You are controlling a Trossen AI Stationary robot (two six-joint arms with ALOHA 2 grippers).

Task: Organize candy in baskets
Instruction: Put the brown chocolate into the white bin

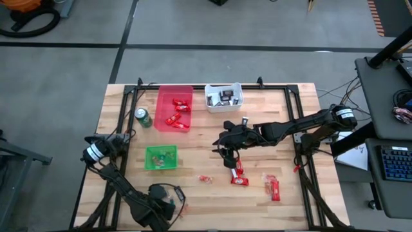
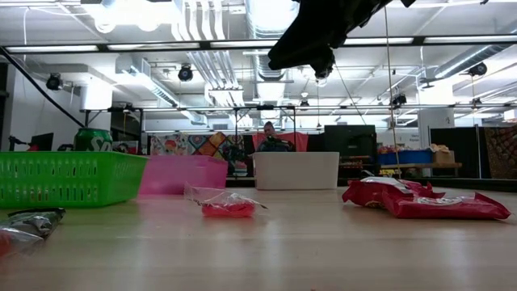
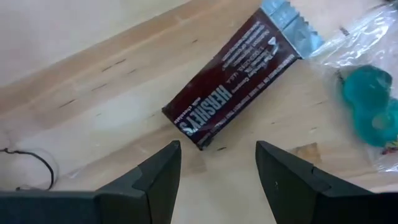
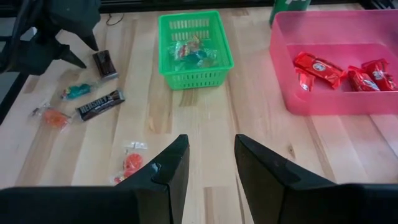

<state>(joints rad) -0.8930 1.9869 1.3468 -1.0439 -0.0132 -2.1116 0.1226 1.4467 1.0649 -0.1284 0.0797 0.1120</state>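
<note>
Your left claw (image 3: 217,171) hung spread over the dark Hershey's bar (image 3: 239,71) on the worktop (image 3: 93,93), wanting square alignment first; the right claw (image 4: 211,162), apparently empty, stood half-spread.

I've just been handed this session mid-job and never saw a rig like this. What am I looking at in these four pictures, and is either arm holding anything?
Two dark robot arms work at a wooden table. One picture looks straight down, one looks level across the tabletop, and two come from cameras on the wrists. The left gripper hovers open near the front edge, over a dark Hershey's bar with a teal sweet beside it. The right gripper hangs mid-table, jaws apart, empty. Neither holds anything. Candy is sorted into a red basket with red bars, a white basket with dark bars, and a green basket with mixed sweets. More red bars lie loose, and a green can stands by the red basket.
</note>
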